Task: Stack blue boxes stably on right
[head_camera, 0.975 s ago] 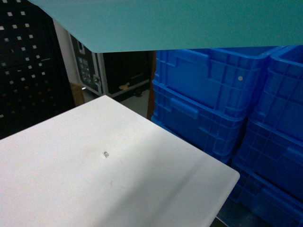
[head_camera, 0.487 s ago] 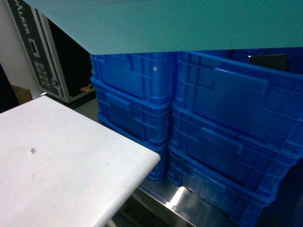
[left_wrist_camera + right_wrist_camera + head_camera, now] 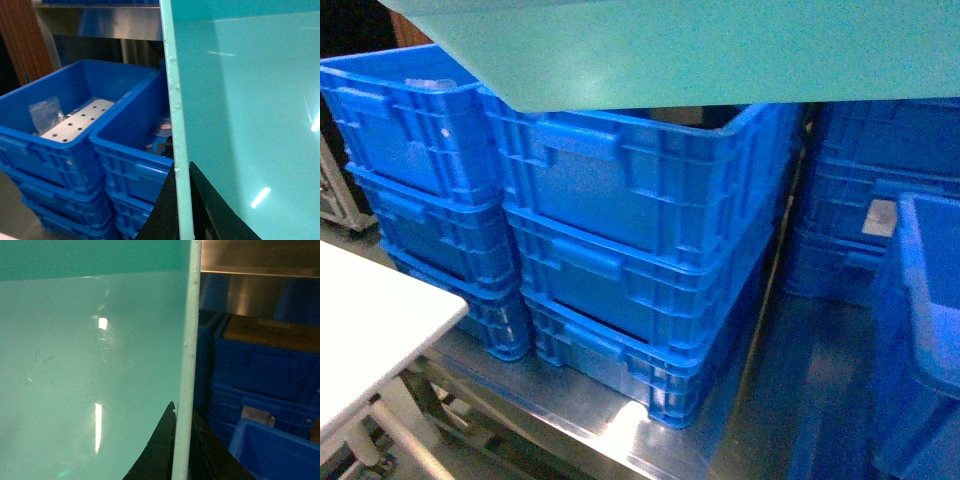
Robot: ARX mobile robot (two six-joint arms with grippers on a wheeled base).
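The light turquoise blue box [image 3: 720, 50] is held up in the air and fills the top of the head view. Its smooth wall [image 3: 250, 100] takes up the right of the left wrist view. My left gripper [image 3: 183, 164] is shut on its rolled rim, one dark finger on each side. The same box [image 3: 90, 365] covers the left of the right wrist view, where my right gripper [image 3: 182, 406] is shut on the opposite rim. Neither gripper shows in the head view.
Ribbed bright blue crates stand in three-high stacks [image 3: 640, 200] [image 3: 410, 130] on a metal shelf [image 3: 720, 430] below the box. More blue crates [image 3: 880, 180] stand behind, and one open crate [image 3: 930, 300] is at the right edge. A white table corner [image 3: 370, 320] lies lower left.
The head view has swung to the right: the white table slid off to the left and the bright blue crate stacks came to the middle. The held box keeps its place at the top.
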